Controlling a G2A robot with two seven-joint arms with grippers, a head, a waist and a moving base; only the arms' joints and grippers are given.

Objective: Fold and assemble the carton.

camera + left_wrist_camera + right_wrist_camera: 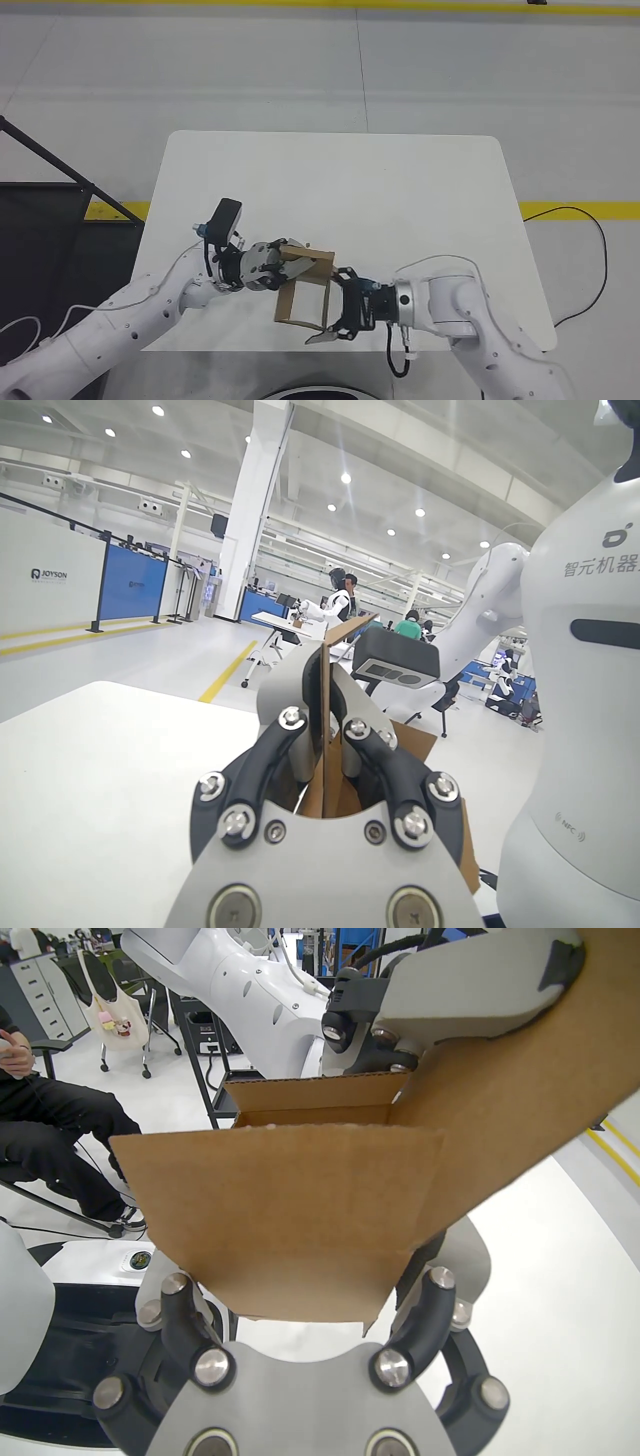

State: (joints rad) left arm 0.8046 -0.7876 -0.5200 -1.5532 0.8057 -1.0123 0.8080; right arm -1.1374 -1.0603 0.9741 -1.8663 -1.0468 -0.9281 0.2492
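Observation:
A brown carton is held up over the front part of the white table, its body opened into a rectangular tube. My left gripper is shut on one thin panel of the carton, which runs edge-on between the left gripper's fingers. My right gripper is at the opposite side, open. A flap of the carton lies between the spread fingers of the right gripper. Beyond it, the left gripper pinches a long flap.
The carton hangs close to the table's front edge, between both arms. Bare tabletop stretches behind it and to the right. A black barrier stands off the table's left side.

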